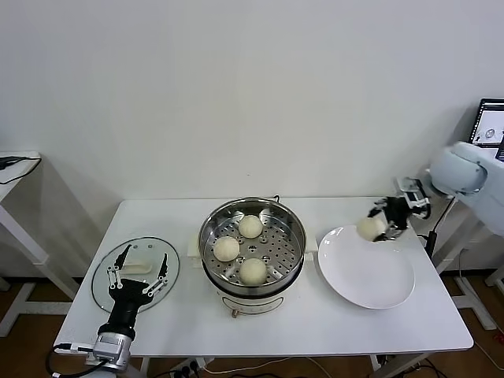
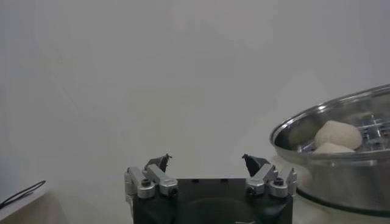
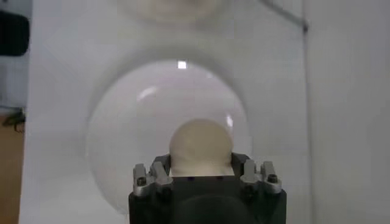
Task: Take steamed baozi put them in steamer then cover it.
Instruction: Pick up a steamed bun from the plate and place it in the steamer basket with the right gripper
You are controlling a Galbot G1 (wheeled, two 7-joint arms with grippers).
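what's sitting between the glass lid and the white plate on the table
In the head view, the steamer stands between the glass lid and the white plate, with three baozi inside it.

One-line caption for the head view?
Right gripper lifts last baozi off plate; three sit in steamer.

Three baozi [image 1: 239, 249] in steamer [image 1: 293, 224], plate [image 1: 378, 284] right.

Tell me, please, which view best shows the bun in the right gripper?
The right wrist view: the bun fills the centre, clamped in the right gripper over the plate. The head view shows it small at the plate's far edge. The left wrist view misses it, showing only buns in the steamer.
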